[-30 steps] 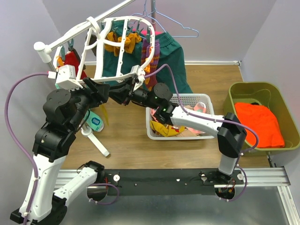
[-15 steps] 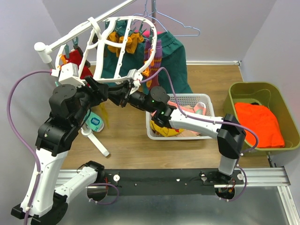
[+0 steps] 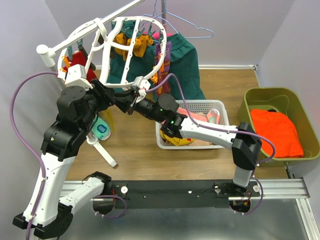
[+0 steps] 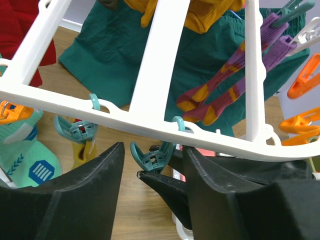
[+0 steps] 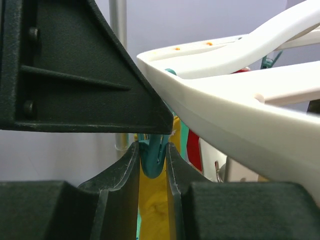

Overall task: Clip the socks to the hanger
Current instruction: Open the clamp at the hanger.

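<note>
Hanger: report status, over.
Right gripper shut on teal clip. Left gripper open, close by. Socks already on hanger. Nothing blocking.

Wooden tabletop (image 3: 225,85) — white basket (image 3: 210,103) and olive bin (image 3: 272,91) rest on it.

Overhead plus two wrist close-ups on hanger (image 4: 152,75)

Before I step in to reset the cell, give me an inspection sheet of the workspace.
Surface: wooden table, no spills seen.
Job's things: hanger on the rail, striped socks and mustard socks clipped; more socks in the white basket.
Clutter: green garment; orange cloth in the green bin.
Grippers: right gripper shut on a teal clip; left gripper open around it.
Cables: purple cables loop off both arms, one near the hanger.
Surroundings: plain walls, blue wire hangers on a metal pole at the back.
</note>
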